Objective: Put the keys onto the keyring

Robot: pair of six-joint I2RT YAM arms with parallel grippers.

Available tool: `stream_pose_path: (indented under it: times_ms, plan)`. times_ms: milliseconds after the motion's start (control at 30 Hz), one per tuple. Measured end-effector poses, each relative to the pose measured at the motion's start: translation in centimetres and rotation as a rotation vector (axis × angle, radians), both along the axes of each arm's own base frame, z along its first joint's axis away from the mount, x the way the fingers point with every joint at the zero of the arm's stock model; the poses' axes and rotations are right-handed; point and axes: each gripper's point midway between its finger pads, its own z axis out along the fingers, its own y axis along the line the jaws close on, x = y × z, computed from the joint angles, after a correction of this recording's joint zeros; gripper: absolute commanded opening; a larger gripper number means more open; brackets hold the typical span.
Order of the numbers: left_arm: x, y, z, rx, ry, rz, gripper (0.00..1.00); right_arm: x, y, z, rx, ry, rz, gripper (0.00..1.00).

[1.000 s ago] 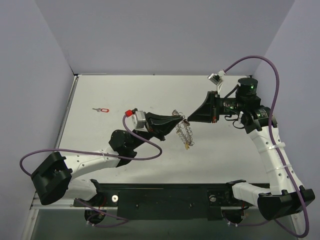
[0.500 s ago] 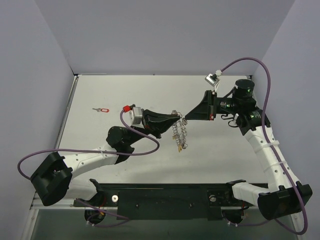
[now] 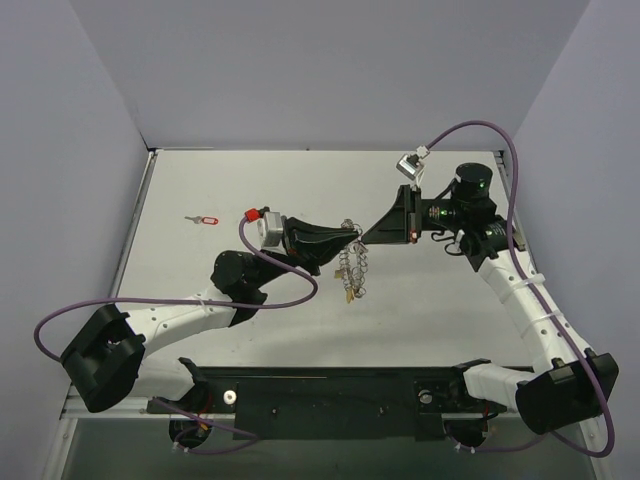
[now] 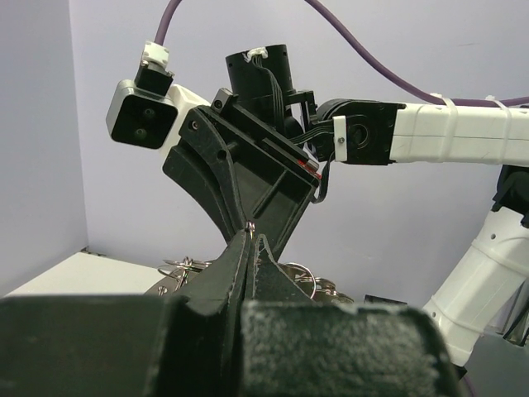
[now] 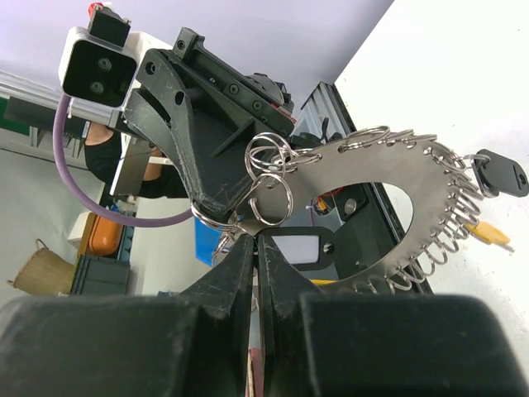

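The keyring (image 3: 352, 270), a flat silver plate (image 5: 380, 161) edged with small split rings, dangles above the table between both grippers. A black-headed key (image 5: 502, 175) and a yellow one (image 5: 488, 234) hang from it. My left gripper (image 3: 352, 238) (image 4: 250, 234) is shut on the keyring's upper rim, with rings (image 4: 302, 277) showing behind its tips. My right gripper (image 3: 366, 237) (image 5: 255, 236) faces it tip to tip. It is shut on the blade end of a key with a black, white-windowed head (image 5: 297, 248), which lies against the plate. A red-headed key (image 3: 203, 219) lies on the table far left.
The white table (image 3: 450, 300) is walled at the back and on both sides. The arms' base rail (image 3: 320, 395) runs along the near edge. Purple cables (image 3: 280, 290) loop beside each arm.
The right gripper has shifted left, and the dangling keyring has gone with it. The right arm has reached further in. The jaws stay shut.
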Motion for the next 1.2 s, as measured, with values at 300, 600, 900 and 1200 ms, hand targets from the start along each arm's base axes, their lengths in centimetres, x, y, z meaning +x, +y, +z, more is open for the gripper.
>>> stream_pose_path:
  times_ms: [300,600,900,1200]
  plan:
    - [0.0,-0.2,-0.6,0.025,0.01,-0.017,0.0,0.1,0.0,-1.1,-0.006,0.024,-0.007,0.07]
    - [-0.4,-0.1,-1.0,0.023,0.027,-0.043,0.0,1.4,-1.3,-0.4,-0.016,-0.054,-0.058,0.43]
    - [-1.0,0.6,-4.1,0.066,0.103,-0.068,0.0,2.8,-2.9,2.7,-0.029,-0.365,-0.107,0.52]
    - [-1.2,1.4,-5.4,0.071,0.145,-0.056,0.0,0.9,-3.8,-3.1,-0.396,-0.913,0.148,0.49]
